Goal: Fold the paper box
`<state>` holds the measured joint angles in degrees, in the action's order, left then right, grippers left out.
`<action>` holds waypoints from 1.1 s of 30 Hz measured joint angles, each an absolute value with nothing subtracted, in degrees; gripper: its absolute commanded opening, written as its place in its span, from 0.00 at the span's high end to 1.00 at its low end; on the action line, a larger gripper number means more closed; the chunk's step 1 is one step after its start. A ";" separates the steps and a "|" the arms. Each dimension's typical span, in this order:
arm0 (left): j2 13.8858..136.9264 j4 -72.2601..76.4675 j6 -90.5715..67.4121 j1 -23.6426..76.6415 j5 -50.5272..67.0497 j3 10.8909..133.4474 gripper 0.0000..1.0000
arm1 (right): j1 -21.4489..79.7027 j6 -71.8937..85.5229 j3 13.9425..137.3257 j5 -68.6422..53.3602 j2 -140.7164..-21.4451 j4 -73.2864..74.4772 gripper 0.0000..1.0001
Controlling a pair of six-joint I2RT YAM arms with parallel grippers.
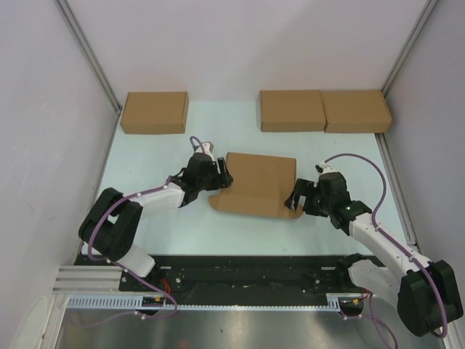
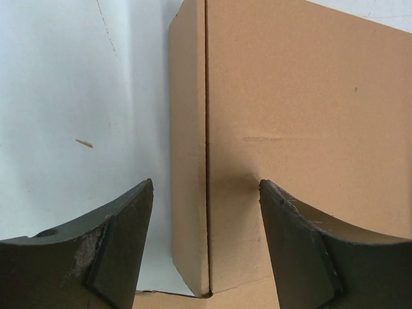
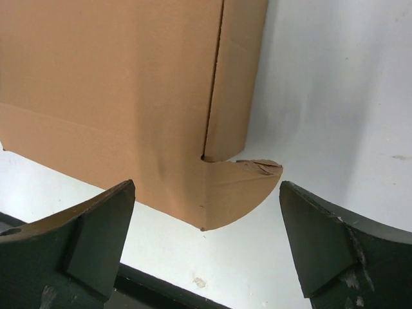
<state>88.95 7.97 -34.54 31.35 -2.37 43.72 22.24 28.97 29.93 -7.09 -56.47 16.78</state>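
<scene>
item: paper box (image 1: 258, 178) – brown cardboard, lying flat-lidded at the middle of the pale tabletop (image 1: 145, 156), between the two arms.
condition: appears mostly folded; lid down over the body, left side wall (image 2: 188, 161) upright beneath the lid edge. a front flap (image 1: 247, 206) juts out along the near edge, ending in a rounded, slightly creased tab (image 3: 248, 183) at the right corner.
left pincer (image 1: 222, 177): spread, astride the box's left edge, gripping nothing.
right pincer (image 1: 293, 201): spread wide, the tab lying between its fingers, apart from both.
step in hand, as judged: closing – the front flap and its tab are not yet tucked.
next move calls for: the left steadying the lid while the right catches the tab and bends it inward.
also present: three smaller boxes (image 1: 154, 112) along the far edge, one alone at the left, two side by side at the right.
</scene>
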 measured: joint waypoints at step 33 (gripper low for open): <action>89.76 11.46 -35.86 31.33 -1.87 42.04 0.28 | 18.57 36.29 22.28 -21.96 -58.92 0.40 0.00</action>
<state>89.76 11.46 -35.86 31.33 -1.87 42.04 18.57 36.29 22.28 -21.96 -58.92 0.40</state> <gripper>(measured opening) 0.722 0.995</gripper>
